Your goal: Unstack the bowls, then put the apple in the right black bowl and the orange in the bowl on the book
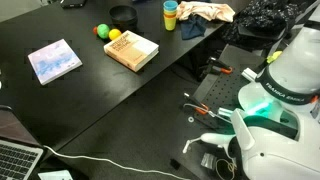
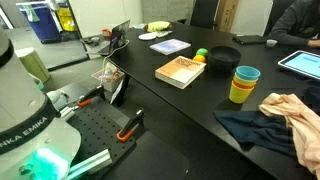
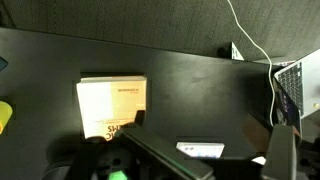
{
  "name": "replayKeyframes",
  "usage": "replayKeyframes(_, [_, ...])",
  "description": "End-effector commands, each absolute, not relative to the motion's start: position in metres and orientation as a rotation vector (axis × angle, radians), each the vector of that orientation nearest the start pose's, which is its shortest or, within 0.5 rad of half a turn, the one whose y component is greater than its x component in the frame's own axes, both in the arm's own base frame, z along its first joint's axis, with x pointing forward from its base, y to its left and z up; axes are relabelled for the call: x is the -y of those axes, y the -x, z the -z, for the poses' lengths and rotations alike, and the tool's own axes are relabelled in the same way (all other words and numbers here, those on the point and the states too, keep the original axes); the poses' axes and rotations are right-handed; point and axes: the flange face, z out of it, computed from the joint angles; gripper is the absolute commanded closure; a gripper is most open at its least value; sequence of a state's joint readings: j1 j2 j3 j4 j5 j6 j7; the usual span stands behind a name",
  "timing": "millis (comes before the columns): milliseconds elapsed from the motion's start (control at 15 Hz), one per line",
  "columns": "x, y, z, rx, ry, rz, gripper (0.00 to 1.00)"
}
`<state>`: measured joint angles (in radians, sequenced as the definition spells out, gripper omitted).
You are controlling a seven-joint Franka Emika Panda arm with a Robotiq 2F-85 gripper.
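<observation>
1. The gripper (image 3: 190, 162) shows only in the wrist view, as dark blurred shapes along the bottom edge; I cannot tell whether its fingers are apart or together, and nothing is seen in them
2. It hangs over the black table (image 1: 80, 95), off to the side of the book (image 3: 112, 105), and touches none of the task's things
3. The book (image 1: 131, 50) (image 2: 181, 71) lies flat and closed, with nothing on it
4. The bowls (image 1: 122, 15) (image 2: 223, 57) show as one black round shape on the table, just past the book's far corner; I cannot tell two rims apart
5. The apple (image 1: 101, 30) (image 2: 202, 53) sits on the table between book and bowls, close to both
6. The orange (image 1: 114, 35) (image 2: 199, 60) lies against the apple, just beside the book's edge; neither fruit is in a bowl
7. A yellow patch at the left edge of the wrist view is one of the stacked cups, partly cut off
8. A thin book (image 1: 54, 60) (image 2: 170, 46) lies flat, well apart from the tan one
9. Stacked cups (image 1: 170, 14) (image 2: 243, 84) stand upright near the bowls, on the side away from the fruit
10. A cloth (image 1: 205, 12) (image 2: 295, 115) lies crumpled beyond the cups
11. A laptop (image 1: 15, 160) (image 3: 290, 90) sits at the table's edge, and a white cable (image 3: 250, 40) runs by it
</observation>
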<state>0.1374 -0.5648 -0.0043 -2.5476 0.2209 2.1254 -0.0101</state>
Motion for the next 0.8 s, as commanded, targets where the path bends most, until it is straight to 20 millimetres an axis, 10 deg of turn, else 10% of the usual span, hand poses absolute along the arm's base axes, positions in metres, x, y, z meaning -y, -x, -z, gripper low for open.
replayKeyframes(0, [-0.061,-0.384,-0.476,0.060,2.928,0.194,0.00])
replayKeyframes(400, [-0.063,-0.387,-0.479,0.103,2.895,0.196,0.00])
replayKeyframes(733, [-0.049,-0.450,-0.399,-0.144,2.888,-0.024,0.00])
